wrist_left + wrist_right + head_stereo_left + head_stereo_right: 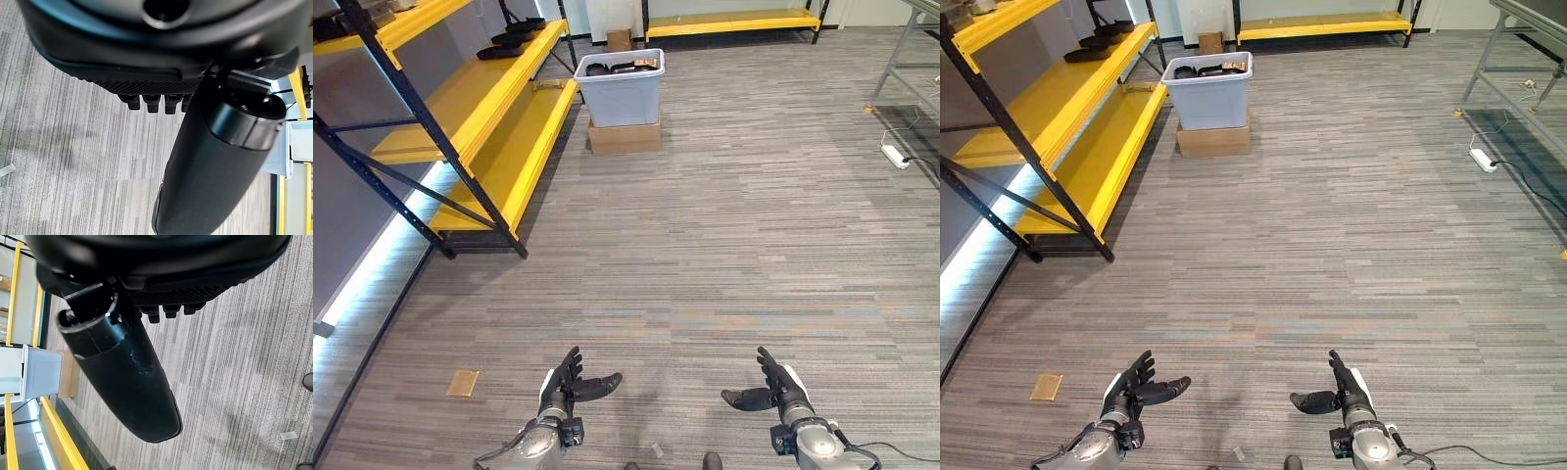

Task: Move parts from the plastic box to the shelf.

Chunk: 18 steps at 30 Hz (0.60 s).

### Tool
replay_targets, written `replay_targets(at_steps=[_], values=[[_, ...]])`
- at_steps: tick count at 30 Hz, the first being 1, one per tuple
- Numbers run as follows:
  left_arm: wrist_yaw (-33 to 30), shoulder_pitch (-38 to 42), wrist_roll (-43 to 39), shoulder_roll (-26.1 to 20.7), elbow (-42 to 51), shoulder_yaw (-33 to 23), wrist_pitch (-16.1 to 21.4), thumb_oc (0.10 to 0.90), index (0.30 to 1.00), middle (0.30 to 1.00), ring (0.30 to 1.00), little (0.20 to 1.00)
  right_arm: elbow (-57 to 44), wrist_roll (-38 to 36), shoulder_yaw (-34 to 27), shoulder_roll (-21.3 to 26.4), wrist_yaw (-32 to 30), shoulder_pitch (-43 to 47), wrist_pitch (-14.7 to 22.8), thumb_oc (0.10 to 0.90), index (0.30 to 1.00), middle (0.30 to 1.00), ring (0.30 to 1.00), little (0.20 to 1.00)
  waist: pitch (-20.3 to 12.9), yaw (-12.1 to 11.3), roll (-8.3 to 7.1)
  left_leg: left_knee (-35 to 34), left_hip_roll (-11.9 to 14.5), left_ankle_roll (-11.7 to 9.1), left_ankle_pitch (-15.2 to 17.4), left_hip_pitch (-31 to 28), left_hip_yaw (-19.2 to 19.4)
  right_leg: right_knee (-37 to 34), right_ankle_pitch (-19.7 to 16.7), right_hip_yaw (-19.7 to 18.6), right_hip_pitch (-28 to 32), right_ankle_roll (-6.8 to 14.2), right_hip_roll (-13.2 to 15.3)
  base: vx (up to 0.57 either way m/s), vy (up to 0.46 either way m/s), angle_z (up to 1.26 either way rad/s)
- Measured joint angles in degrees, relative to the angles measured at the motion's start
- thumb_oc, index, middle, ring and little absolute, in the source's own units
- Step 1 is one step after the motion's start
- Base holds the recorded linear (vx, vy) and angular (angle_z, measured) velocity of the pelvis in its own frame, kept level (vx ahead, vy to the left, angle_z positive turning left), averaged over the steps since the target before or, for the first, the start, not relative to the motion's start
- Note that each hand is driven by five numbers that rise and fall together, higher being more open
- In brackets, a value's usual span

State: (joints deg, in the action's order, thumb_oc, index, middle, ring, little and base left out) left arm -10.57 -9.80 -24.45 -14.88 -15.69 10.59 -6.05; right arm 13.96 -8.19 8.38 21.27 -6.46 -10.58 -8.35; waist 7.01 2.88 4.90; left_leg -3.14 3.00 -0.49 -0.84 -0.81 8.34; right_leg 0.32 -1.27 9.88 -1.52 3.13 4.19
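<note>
Hands empty, left hand [563, 390] and right hand [781, 392] with fingers relaxed wide over carpet; plastic box [621, 86] holding dark parts [610, 68] sits well ahead of fingers beside shelf [475, 93], so walk close, then reach in.

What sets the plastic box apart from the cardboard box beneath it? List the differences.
The plastic box is pale grey-blue, open-topped and holds dark parts; the cardboard box is brown, closed and flatter. The plastic box sits on top, the cardboard box rests on the floor. Both stand beside the yellow shelf.
</note>
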Motion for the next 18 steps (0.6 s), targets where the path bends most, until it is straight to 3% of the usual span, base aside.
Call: replay_targets(at_steps=[3, 5, 6, 7, 8, 9, 10, 12, 14, 18], values=[[0.0, 0.42, 0.0, -0.2, 0.04, -0.13, 0.03, 0.9, 1.0, 1.0, 1.0, 1.0, 0.02, -0.59, -0.57, -0.36, 0.06, 1.4, 0.23, 0.9, 1.0, 1.0, 1.0, 1.0, 0.23, -0.1, -0.36, 0.65, -0.97, 0.73, 0.58, 0.71, 0.08, 4.6, 2.15, -0.23, -2.75, 0.68, 0.97, 0.0, 0.264, 0.03], [0.16, 1.42, 0.0, -0.34, -0.13, -0.05, 0.16, 0.9, 1.0, 1.0, 1.0, 1.0, 0.0, -4.12, -2.3, -1.69, 0.31, 1.38, 1.49, 0.9, 1.0, 1.0, 1.0, 1.0, 1.31, 0.41, -0.98, 2.84, -2.88, 1.85, 1.87, 1.43, 0.09, 13.92, 6.2, -0.33, -6.25, 1.03, 3.24, -0.03, 0.299, 0.14], [0.16, 2.99, 0.02, -0.36, -0.73, 0.36, 0.26, 0.9, 1.0, 1.0, 1.0, 1.0, -0.21, -5.4, -4.18, -2.54, 0.46, 1.64, 2.24, 0.9, 1.0, 1.0, 1.0, 1.0, 2.68, 0.69, -1.65, 7.05, -4.69, 5.12, 4.18, 3.22, 0.53, 20.35, 7.86, -0.55, -9.23, 2.36, 5.36, 0.03, 0.178, 0.53], [0.83, 4.67, 0.0, 0.46, -1.17, 1.2, 0.22, 0.9, 1.0, 1.0, 1.0, 1.0, -1.48, -7.29, -6.17, -1.51, -0.11, 1.85, 3.08, 0.9, 1.0, 1.0, 1.0, 1.0, 5.44, 2.46, 0.33, 9.89, -4.81, 4.38, 6.67, 4.75, 0.88, 31.96, 7.61, -0.03, -14.54, 4.15, 7.19, 0.09, 0.24, 0.44], [1.16, 4.65, -0.01, -0.02, -1.09, 1.18, 0.25, 0.9, 1.0, 1.0, 1.0, 1.0, -0.6, -7.86, -6.67, -1.9, -0.2, 1.9, 3.0, 0.9, 1.0, 1.0, 1.0, 1.0, 5.48, 2.68, -0.37, 10.94, -6.43, 4.61, 8.61, 4.77, 1.13, 34.71, 7.27, -1.86, -16.27, 4.14, 8.76, 0.16, 0.284, 0.38], [1.24, 4.99, 0.06, -0.72, -0.45, 0.92, 0.27, 0.9, 1.0, 1.0, 1.0, 1.0, -0.96, -8.35, -6.63, -1.73, -0.16, 1.67, 3.01, 0.9, 1.0, 1.0, 1.0, 1.0, 7.58, 3.26, -0.17, 14.58, -7.44, 6.68, 9.58, 5.59, 0.89, 42.69, 6.85, -3.42, -19.21, 3.97, 10.23, 0.12, 0.107, -0.01], [1.27, 5.18, 0.07, -0.67, -0.95, 0.79, 0.23, 0.9, 1.0, 1.0, 1.0, 1.0, -0.82, -8.68, -6.62, -1.76, -0.19, 1.57, 2.91, 0.9, 1.0, 1.0, 1.0, 1.0, 8.31, 3.41, -0.9, 15.34, -7.56, 6.67, 9.89, 5.4, 1.1, 44.76, 6.13, -3.81, -20.16, 3.86, 10.95, 0.24, 0.071, -0.06], [1.29, 4.58, 0.09, -1.15, -0.82, 0.76, 0.09, 0.9, 1.0, 1.0, 1.0, 1.0, -1.04, -9.34, -6.58, -2.15, -0.2, -0.29, 2.37, 0.9, 1.0, 1.0, 1.0, 1.0, 8.73, 3.56, -0.32, 16.17, -7.77, 8.38, 11.42, 4.56, 0.26, 43.85, 9.15, -4.57, -21.88, 3.55, 9.89, 0.27, 0.019, -0.07], [1.39, 4.73, 0.09, -2.57, -0.6, 0.28, 0.09, 0.9, 1.0, 1.0, 1.0, 1.0, -2.02, -10.08, -6.63, -3.43, -0.33, -1.03, 2.35, 0.9, 1.0, 1.0, 1.0, 1.0, 10.06, 5.19, -0.8, 16.02, -7.52, 8.32, 11.26, 4.25, -0.87, 34.81, 10.04, -4.6, -22.09, 3.65, 8.39, 0.26, -0.042, 0.28], [1.48, 5.27, 0.07, -2.25, -0.74, 0.25, 0.07, 0.9, 1.0, 1.0, 1.0, 1.0, -2.47, -11.74, -6.66, -4.04, -1.43, -1.15, 2.52, 0.9, 1.0, 1.0, 1.0, 1.0, 10.94, 5.75, -2.24, 16.86, -7.47, 6.23, 14.07, 2.05, -1.72, 21.43, 4.61, -4.46, -26.63, 3.88, 7.01, 0.37, -0.107, 0.15]])
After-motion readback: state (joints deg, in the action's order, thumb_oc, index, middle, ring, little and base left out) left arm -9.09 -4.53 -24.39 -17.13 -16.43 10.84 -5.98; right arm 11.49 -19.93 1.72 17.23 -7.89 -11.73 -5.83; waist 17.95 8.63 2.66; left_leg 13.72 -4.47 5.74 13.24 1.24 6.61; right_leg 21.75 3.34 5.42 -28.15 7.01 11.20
